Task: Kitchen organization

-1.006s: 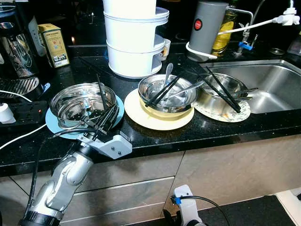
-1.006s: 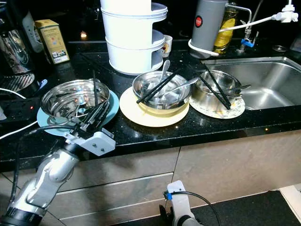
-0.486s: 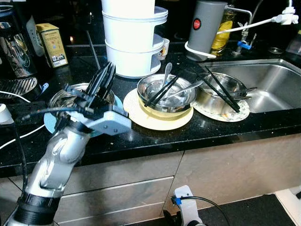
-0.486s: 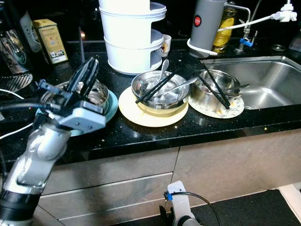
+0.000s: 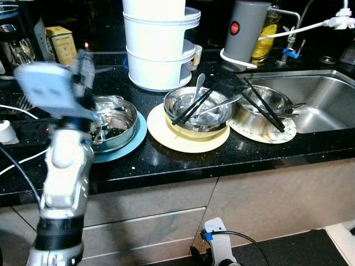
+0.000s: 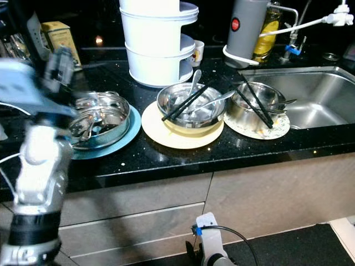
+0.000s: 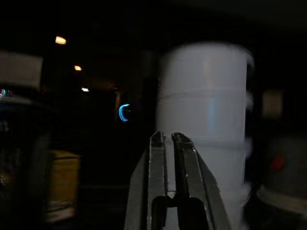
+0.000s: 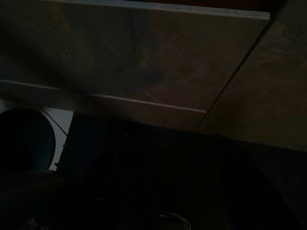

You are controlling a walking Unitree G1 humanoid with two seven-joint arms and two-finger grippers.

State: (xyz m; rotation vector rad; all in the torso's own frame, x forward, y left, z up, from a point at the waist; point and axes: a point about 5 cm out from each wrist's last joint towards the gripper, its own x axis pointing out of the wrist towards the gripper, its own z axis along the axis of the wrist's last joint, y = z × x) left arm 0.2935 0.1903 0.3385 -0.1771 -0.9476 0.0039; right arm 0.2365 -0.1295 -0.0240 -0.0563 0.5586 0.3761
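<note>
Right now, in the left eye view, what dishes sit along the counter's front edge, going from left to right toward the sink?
Steel bowl on the blue plate → steel bowl with chopsticks on the yellow plate → steel bowl with chopsticks on the patterned plate → sink.

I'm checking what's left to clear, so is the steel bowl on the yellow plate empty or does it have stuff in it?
Not empty. The steel bowl on the yellow plate holds black chopsticks laid across it and a spoon leaning on its rim.
</note>
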